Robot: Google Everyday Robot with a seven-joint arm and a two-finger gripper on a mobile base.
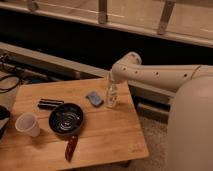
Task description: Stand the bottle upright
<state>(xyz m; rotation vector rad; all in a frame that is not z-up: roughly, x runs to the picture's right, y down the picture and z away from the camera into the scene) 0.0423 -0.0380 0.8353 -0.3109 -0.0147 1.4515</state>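
The clear plastic bottle stands upright on the wooden table near its far right edge. My gripper is right above the bottle, at its neck, at the end of the white arm that reaches in from the right. The top of the bottle is hidden behind the gripper.
A small blue object lies just left of the bottle. A black pan with a red handle sits mid-table. A white paper cup stands at the left, and a dark bar-shaped object lies behind the pan. Cables lie at the far left.
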